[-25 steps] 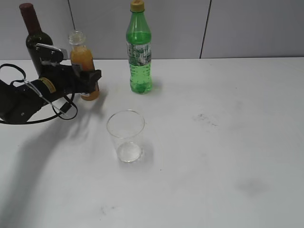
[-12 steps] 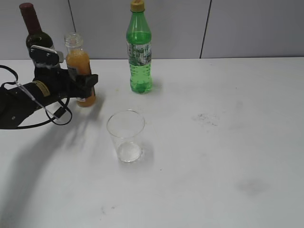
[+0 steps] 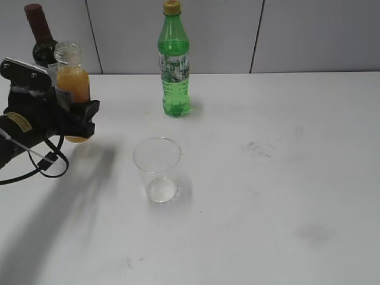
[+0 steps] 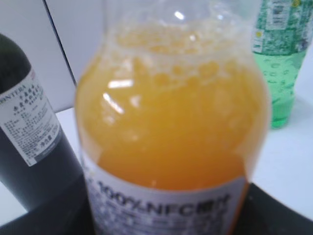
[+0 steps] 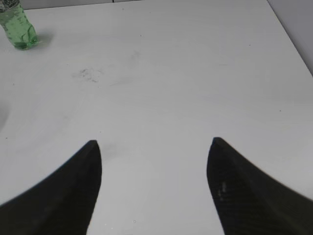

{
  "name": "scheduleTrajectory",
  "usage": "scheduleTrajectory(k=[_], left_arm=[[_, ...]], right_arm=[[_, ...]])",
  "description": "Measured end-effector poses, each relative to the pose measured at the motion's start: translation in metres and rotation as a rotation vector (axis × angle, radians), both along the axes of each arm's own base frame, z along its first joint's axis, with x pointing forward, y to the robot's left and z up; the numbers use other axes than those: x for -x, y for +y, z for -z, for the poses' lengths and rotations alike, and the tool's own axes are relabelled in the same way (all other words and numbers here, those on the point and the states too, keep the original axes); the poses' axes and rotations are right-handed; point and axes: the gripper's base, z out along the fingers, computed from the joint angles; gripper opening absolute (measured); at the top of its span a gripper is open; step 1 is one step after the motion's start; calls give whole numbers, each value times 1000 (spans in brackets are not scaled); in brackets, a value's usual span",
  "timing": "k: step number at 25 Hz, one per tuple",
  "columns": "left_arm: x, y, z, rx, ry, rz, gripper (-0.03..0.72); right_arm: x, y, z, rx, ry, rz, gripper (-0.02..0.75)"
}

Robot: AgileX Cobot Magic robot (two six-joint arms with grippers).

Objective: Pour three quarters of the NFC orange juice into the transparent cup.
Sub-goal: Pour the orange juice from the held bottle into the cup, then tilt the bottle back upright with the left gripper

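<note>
My left gripper (image 3: 76, 116) is shut on the NFC orange juice bottle (image 3: 73, 83) and holds it upright, uncapped, above the table at the far left. In the left wrist view the bottle (image 4: 171, 127) fills the frame, with cloudy orange juice and a white label; the gripper (image 4: 161, 215) clasps it at the label. The transparent cup (image 3: 157, 169) stands empty on the table, to the right of the bottle and nearer the front. My right gripper (image 5: 154, 147) is open and empty over bare table; it does not show in the exterior view.
A tall green soda bottle (image 3: 173, 62) stands at the back centre and also shows in both wrist views (image 4: 283, 54) (image 5: 17, 27). A dark wine bottle (image 3: 40, 38) stands just behind the held juice bottle (image 4: 27, 142). A grey wall runs behind the white table (image 3: 273, 178).
My left gripper has lifted the juice bottle off the table and carried it up and to the left, away from the cup. The cup and green bottle have not moved.
</note>
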Motion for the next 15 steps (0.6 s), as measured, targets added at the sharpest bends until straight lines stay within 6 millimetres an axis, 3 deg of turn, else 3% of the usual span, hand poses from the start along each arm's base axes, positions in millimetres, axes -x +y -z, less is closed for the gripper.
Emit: scheduleTrajectory(k=[7, 15], left_arm=[[37, -13, -3, -144, -21, 0, 473], [55, -37, 0, -379, -64, 31, 473]], right_arm=[[0, 0, 0, 0, 0, 0, 519], [0, 0, 0, 0, 0, 0, 519]])
